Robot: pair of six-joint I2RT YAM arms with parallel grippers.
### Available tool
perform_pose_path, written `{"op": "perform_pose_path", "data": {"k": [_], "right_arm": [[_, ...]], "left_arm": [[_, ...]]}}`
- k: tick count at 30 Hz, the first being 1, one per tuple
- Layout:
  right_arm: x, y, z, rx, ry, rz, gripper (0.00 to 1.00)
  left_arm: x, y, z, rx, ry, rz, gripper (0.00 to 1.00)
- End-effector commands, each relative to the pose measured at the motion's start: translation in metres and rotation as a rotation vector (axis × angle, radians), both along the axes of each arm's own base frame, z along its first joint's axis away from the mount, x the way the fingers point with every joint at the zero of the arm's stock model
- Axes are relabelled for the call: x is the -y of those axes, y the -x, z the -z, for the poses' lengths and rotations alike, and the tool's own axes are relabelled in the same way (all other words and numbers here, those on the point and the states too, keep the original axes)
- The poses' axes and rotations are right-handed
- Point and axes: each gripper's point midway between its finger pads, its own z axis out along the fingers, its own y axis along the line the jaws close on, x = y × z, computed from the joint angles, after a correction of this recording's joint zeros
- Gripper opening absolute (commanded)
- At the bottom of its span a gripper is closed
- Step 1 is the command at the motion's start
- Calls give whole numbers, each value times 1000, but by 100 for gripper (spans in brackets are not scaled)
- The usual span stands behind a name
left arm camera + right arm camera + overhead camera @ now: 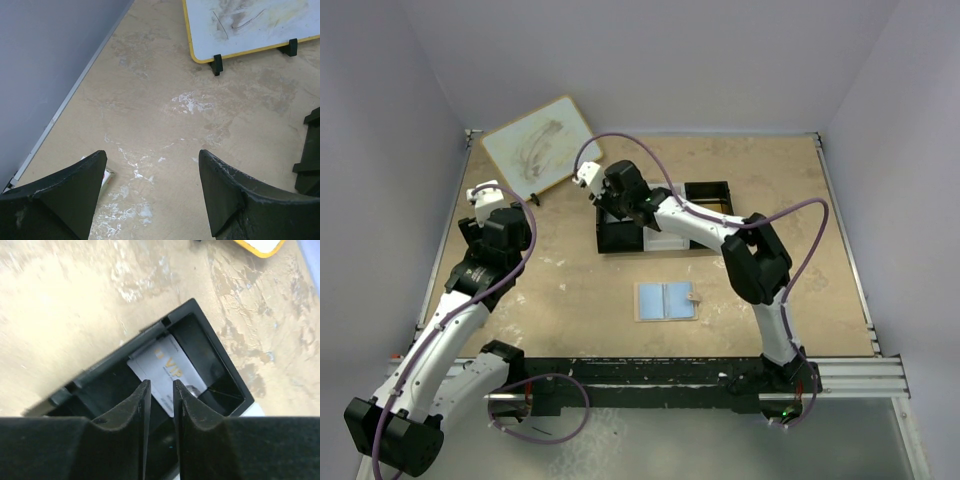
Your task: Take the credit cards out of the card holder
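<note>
the flat folding card holder [666, 300] is pale blue with a thin tan edge. the thin rectangular credit card [167, 372] is silvery grey with gold "vip" letters. the plastic compartment tray [215, 365] around it is black, with a white part in the top view. the small whiteboard [240, 25] is white with grey smudges and a yellow frame. the table [570, 290] is beige with pale white stains.

Only readable thing is gold "VIP" lettering on the silvery grey card [167, 371] lying in the black tray [227, 371], seen from the right wrist. Nothing else legible.
</note>
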Motion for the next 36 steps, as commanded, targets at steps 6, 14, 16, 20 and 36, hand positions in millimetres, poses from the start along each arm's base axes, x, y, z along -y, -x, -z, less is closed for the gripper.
{"op": "perform_pose_path", "data": {"k": [6,14,16,20,36], "right_arm": [[-15,13,-7,-252,-316,320,0],[-7,14,24,-302,-265,401,0],[-7,12,29,-306,-254,409,0],[-7,11,41,-320,-226,424,0],[0,-16,67,-244,-196,553,0]], "left_arm": [[-2,-1,-6,16,-8,-4,72],[-3,-1,-6,19,-8,-8,72],[-3,-1,-6,20,-8,-9,72],[-3,0,-6,18,-9,-8,72],[-2,-1,-4,9,-11,-5,72]]}}
